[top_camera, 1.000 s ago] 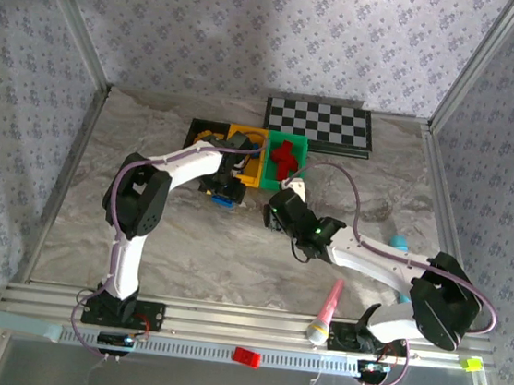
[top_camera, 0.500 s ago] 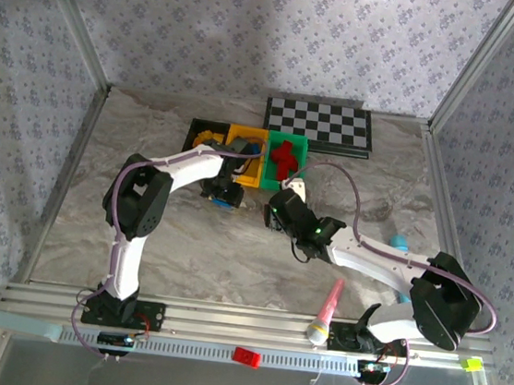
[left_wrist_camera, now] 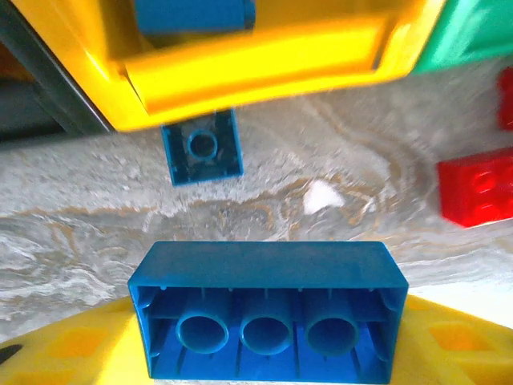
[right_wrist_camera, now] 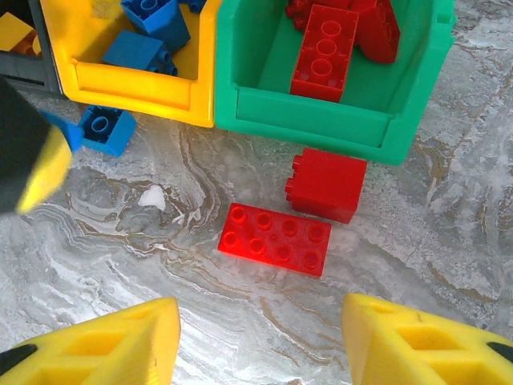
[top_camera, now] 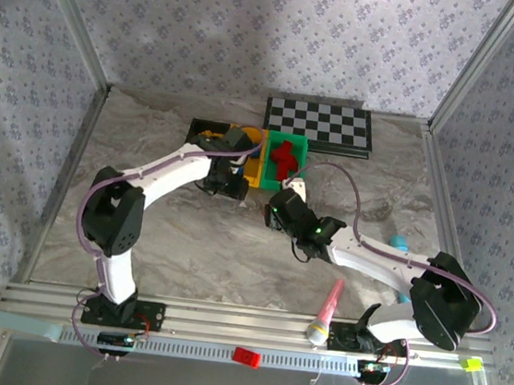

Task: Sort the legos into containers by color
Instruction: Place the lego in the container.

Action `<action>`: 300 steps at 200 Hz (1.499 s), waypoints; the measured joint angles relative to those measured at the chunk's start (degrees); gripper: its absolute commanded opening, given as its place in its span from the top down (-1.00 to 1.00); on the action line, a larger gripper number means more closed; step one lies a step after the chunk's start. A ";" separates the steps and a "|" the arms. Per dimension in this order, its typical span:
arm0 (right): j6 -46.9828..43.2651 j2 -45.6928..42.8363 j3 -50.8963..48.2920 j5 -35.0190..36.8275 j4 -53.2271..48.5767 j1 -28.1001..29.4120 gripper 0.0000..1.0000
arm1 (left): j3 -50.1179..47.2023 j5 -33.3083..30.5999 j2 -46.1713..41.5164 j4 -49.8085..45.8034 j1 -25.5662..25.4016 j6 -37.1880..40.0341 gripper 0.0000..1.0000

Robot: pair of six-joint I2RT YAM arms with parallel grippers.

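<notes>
My left gripper point(left_wrist_camera: 264, 341) is shut on a long blue lego point(left_wrist_camera: 264, 309), lifted just in front of the yellow container point(left_wrist_camera: 256, 60), which holds blue legos point(right_wrist_camera: 136, 48). A small blue lego point(left_wrist_camera: 202, 148) lies on the table at that container's front wall. My right gripper point(right_wrist_camera: 260, 337) hangs open over a flat red lego point(right_wrist_camera: 276, 238) and a taller red lego point(right_wrist_camera: 327, 184), which stands against the green container point(right_wrist_camera: 321, 116) of red legos. The black container point(top_camera: 201, 130), at the left of the row, holds yellow legos.
A checkerboard point(top_camera: 318, 125) lies behind the containers. A pink marker point(top_camera: 326, 307) and a teal marker point(top_camera: 398, 241) rest near the right arm. One red lego point(top_camera: 246, 356) sits on the front rail. The two grippers point(top_camera: 227, 185) point(top_camera: 280, 209) are close together.
My left gripper closed on the long blue lego and rose towards the yellow container while its elbow swung left. The right arm stayed still.
</notes>
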 measured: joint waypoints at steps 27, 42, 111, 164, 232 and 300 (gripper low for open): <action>0.00 0.00 0.00 -0.02 -0.02 0.02 -0.14 | 7.56 -0.74 0.22 -0.13 0.04 0.24 -0.20; 0.00 -0.02 0.00 0.00 -0.22 0.24 -0.14 | 12.22 -1.01 1.20 -0.26 0.11 0.42 -0.20; 1.27 -8.24 -1.99 1.01 -3.74 2.27 -0.14 | 36.09 -1.73 18.38 -5.40 1.36 0.46 -0.21; 3.89 -13.77 -5.88 2.19 -8.59 2.27 -0.15 | 54.93 -2.84 30.60 -10.80 3.61 0.20 -0.25; 4.70 -16.46 -6.10 2.14 -10.62 2.25 -0.16 | 55.56 -1.29 32.92 -13.31 6.60 0.04 -0.71; 4.63 -3.37 -1.62 -2.05 -9.25 4.17 -0.19 | 28.17 -0.52 16.33 -7.67 6.36 0.17 -0.71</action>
